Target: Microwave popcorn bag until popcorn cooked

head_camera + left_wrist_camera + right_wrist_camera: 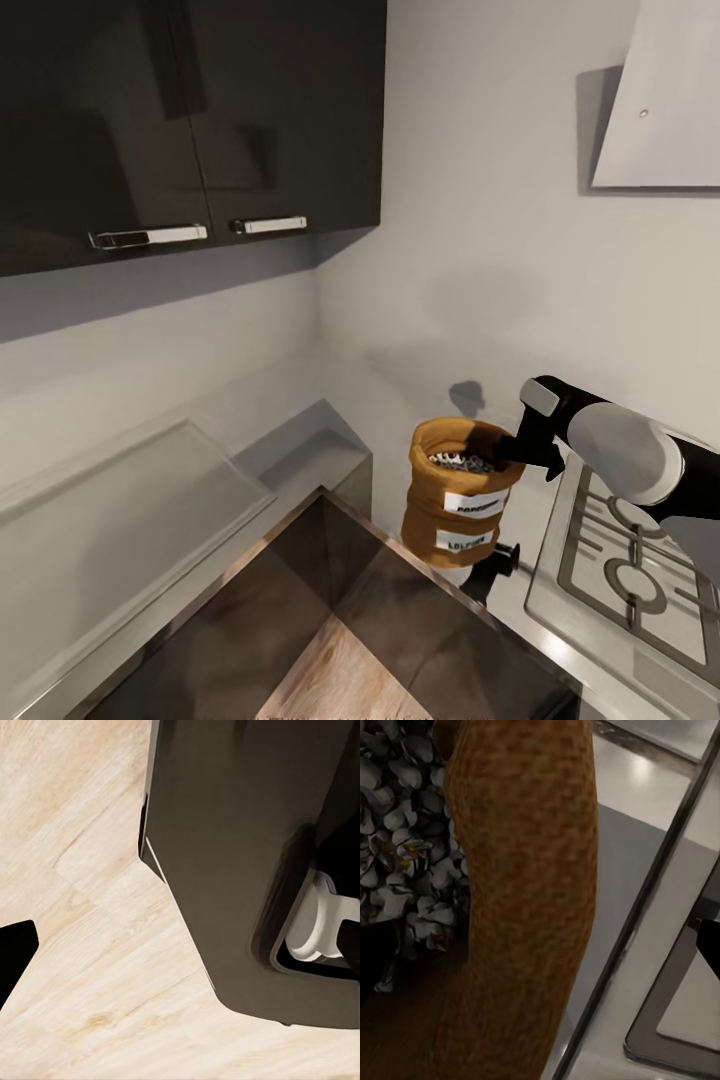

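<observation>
The tan popcorn bag (462, 495) stands upright in the wall corner, beside the hob, its white label facing me. Whitish popcorn (458, 462) fills its mouth. My right gripper (512, 450) reaches over the bag's right rim from the right. In the right wrist view the bag's woven wall (521, 892) runs between the two dark fingertips (375, 956), with popcorn (405, 847) on one side and the grey countertop (619, 862) on the other. The fingers stand wide apart, open, straddling the rim. My left gripper (180, 945) hangs open over wooden floor. The microwave is out of view.
A grey gas hob (620, 570) with grates lies right of the bag. Dark wall cabinets (190, 120) hang above, and a pale hood (660, 100) sits at the upper right. A pale flat slab (130, 500) lies at the left, and a glossy dark surface (400, 620) lies in front of the bag.
</observation>
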Controlling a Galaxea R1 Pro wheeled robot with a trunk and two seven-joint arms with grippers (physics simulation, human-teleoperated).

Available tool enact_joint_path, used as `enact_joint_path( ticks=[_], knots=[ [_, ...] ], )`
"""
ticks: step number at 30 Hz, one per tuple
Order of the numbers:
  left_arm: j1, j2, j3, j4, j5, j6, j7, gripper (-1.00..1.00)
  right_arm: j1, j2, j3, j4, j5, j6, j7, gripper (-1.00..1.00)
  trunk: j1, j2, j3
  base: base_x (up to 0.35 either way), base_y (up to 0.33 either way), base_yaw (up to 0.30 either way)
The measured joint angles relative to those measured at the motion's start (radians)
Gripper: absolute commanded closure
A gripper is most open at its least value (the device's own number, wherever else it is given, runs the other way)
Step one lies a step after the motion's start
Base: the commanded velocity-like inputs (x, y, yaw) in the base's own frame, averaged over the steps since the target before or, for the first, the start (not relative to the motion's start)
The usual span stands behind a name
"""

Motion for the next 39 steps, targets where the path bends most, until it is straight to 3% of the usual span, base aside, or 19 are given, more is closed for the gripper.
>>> enact_joint_path(
  ticks=[1,2,12,17,36,39],
  knots=[
    [0.000,0.000,0.000,0.000,0.000,0.000,0.000,-1.00,0.000,0.000,0.000,0.000,0.000,0.000,0.000,-1.00,0.000,0.000,0.000,0.000,0.000,0.000],
    [0.000,0.000,0.000,0.000,0.000,0.000,0.000,-1.00,0.000,0.000,0.000,0.000,0.000,0.000,0.000,1.00,0.000,0.000,-0.001,0.000,0.000,0.000],
    [0.000,0.000,0.000,0.000,0.000,0.000,0.000,-1.00,-0.001,0.000,0.018,-0.006,0.022,0.005,-0.002,1.00,0.000,-0.001,-0.001,0.000,0.000,0.000],
    [0.000,0.000,0.001,0.000,0.000,0.000,0.000,-1.00,0.000,0.000,0.000,0.000,0.001,0.002,0.000,1.00,0.000,0.000,0.000,0.000,0.000,0.000],
    [0.000,0.000,0.000,0.000,0.000,0.000,0.000,-1.00,0.000,0.000,-0.004,0.000,0.001,0.002,-0.002,1.00,0.000,0.000,0.029,0.000,0.000,0.052],
    [0.000,0.000,-0.001,0.000,0.000,0.000,0.000,-1.00,0.000,0.000,-0.023,0.000,0.000,0.001,-0.002,1.00,0.000,0.000,0.033,0.000,0.000,0.062]
  ],
)
